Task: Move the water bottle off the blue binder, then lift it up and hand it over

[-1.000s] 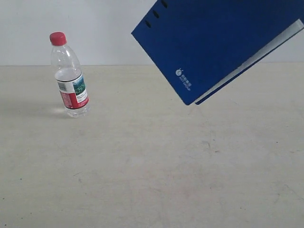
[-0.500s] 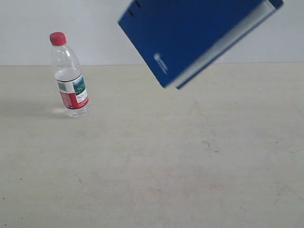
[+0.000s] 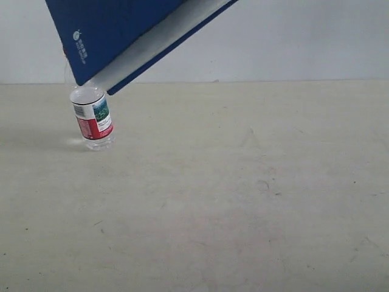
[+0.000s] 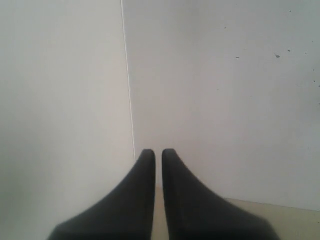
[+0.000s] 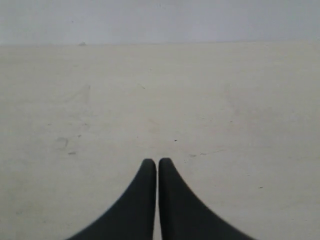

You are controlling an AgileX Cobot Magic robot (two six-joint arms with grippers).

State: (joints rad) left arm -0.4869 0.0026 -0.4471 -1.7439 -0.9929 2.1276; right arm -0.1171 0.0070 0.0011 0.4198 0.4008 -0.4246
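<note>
My left gripper (image 4: 156, 153) and my right gripper (image 5: 153, 163) are both clenched on nothing, with the fingertips almost touching. The small clear plastic water bottle with a red, white and green label (image 3: 93, 119) stands upright on the beige table (image 3: 243, 182), off the flat royal-blue ring binder (image 3: 115, 30). The binder hangs tilted in the air in front of the bottle's top, and what holds it is out of view. I judge that the handover step is now done, and my next move calls only for drawing my empty, shut grippers back to rest.
</note>
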